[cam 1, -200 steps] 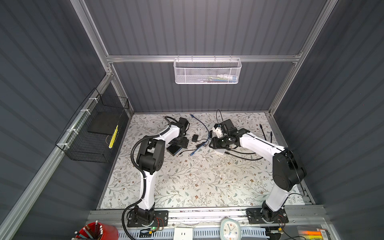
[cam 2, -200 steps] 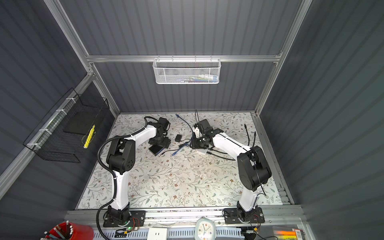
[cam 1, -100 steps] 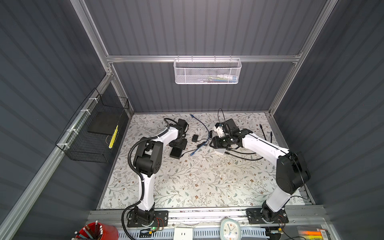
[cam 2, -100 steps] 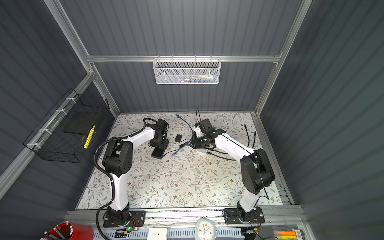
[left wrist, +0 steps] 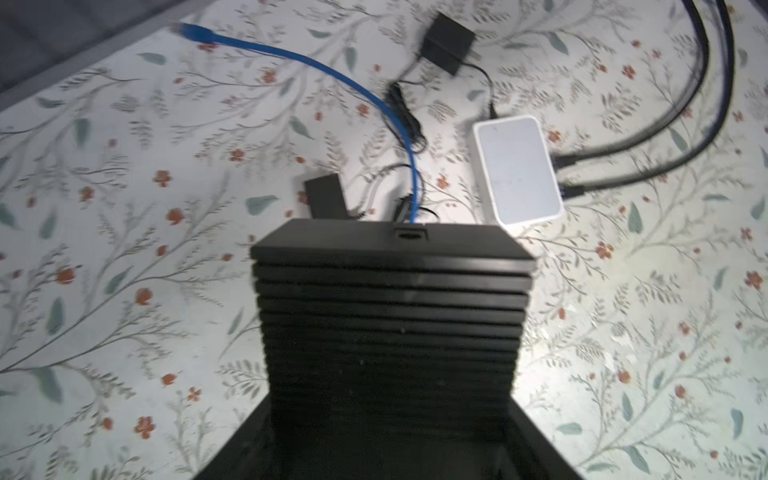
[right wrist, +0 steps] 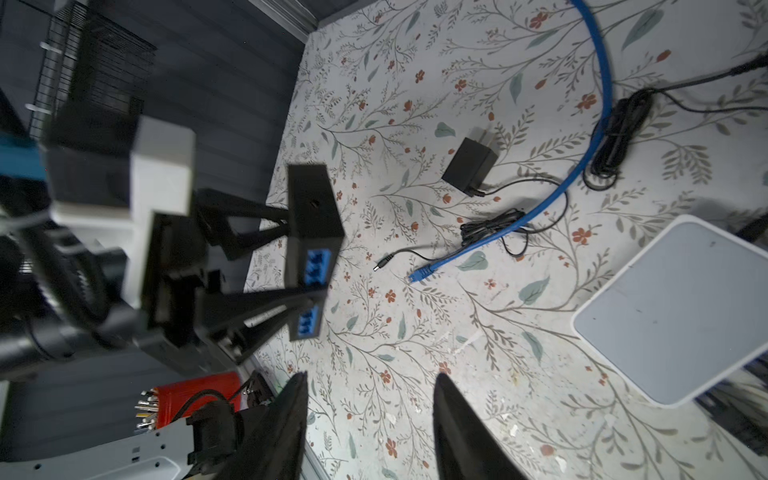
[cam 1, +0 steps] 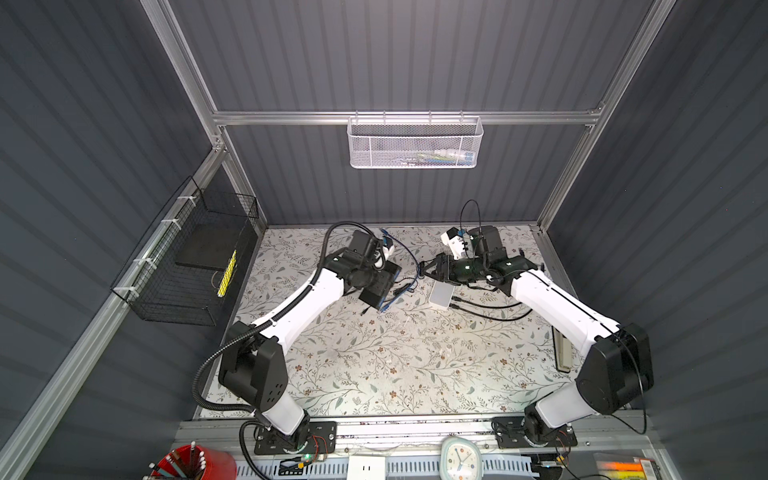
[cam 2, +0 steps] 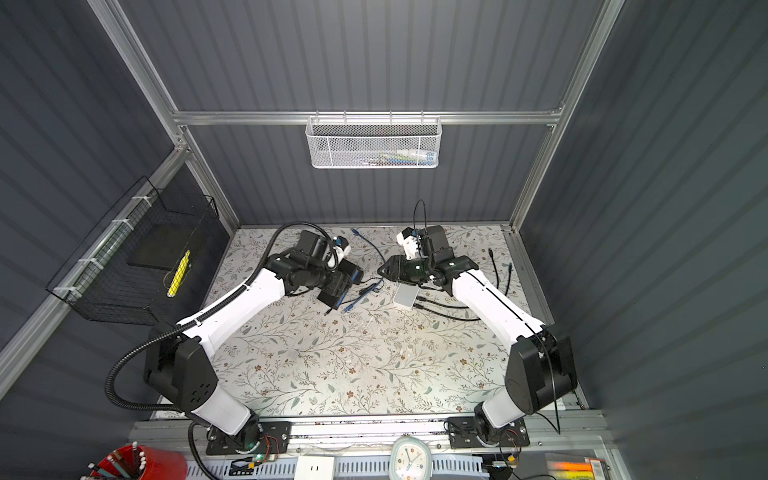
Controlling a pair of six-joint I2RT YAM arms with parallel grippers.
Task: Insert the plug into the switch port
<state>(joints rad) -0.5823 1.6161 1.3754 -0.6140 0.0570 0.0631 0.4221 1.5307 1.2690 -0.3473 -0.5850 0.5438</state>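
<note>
My left gripper (cam 1: 383,286) is shut on the black ribbed switch (left wrist: 390,316), holding it above the floral table; its fingers (left wrist: 245,440) flank the body. The switch's blue ports (right wrist: 314,266) face my right gripper (right wrist: 372,376), which hangs open and empty next to a white box (cam 1: 441,294). A blue cable (right wrist: 582,166) lies on the table, its plug (right wrist: 420,274) free beside a thin black barrel plug (right wrist: 379,267). In both top views the two grippers face each other at the back middle, the switch (cam 2: 337,286) left of my right gripper (cam 2: 384,268).
A black power adapter (right wrist: 469,166) with coiled lead lies behind the plugs. Two thick black cables (left wrist: 665,137) run into the white box (left wrist: 515,170). A black wire basket (cam 1: 187,257) hangs on the left wall and a white one (cam 1: 415,143) on the back wall.
My left gripper has closed on the switch, lifted it off the table and carried it to the right. The right arm has risen too.
</note>
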